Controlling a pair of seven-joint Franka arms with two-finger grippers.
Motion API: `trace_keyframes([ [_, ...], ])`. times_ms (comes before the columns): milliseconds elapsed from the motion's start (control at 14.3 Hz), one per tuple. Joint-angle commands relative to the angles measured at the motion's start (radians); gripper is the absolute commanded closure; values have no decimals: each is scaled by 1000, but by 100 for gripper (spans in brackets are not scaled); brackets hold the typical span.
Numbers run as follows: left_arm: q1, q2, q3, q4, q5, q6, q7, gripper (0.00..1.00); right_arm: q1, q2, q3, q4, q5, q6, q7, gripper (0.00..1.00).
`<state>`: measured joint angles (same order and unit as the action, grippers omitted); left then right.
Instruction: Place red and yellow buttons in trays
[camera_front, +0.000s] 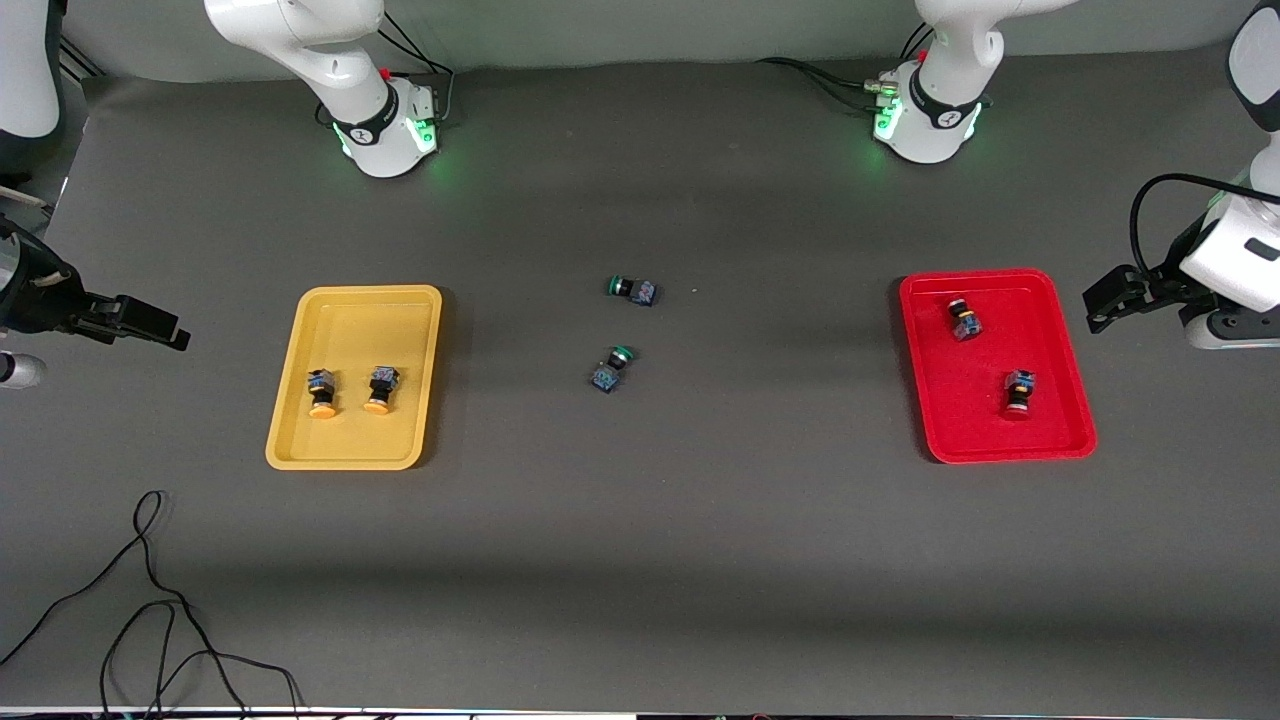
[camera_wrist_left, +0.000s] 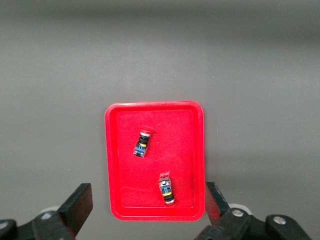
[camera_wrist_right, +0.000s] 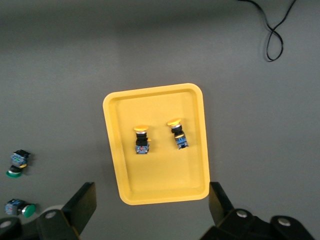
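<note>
**Sorting looks finished: buttons sit in matching trays**

Resting toward the right arm's end of the table, the yellow tray (camera_front: 354, 377) holds both yellow buttons (camera_front: 350, 391); the red tray (camera_front: 997, 365), toward the left arm's end, holds both red buttons (camera_front: 991, 354). Two green buttons (camera_front: 622, 330) lie mid-table. Left gripper (camera_wrist_left: 147, 207) and right gripper (camera_wrist_right: 150, 207) hover spread and empty, high above their trays. Buttons look light, rigid and roll-prone; pinch the squarish body. Red caps barely show against red plastic.

Open table between yellow tray (camera_front: 355, 460) and red tray (camera_front: 1070, 360), barring two green-capped switches (camera_front: 613, 367).
</note>
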<state>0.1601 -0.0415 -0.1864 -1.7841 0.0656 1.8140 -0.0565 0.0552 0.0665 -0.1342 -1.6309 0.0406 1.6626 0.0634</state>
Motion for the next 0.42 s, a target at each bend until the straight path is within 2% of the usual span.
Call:
trace_keyframes([
  [0,-7,3,4,20,0,-27,6,0,-8,-19,13,-14,-33,0,-17,0],
  [350,-5,3,4,20,0,-30,6,0,-8,-17,11,-14,-44,-7,-17,0],
])
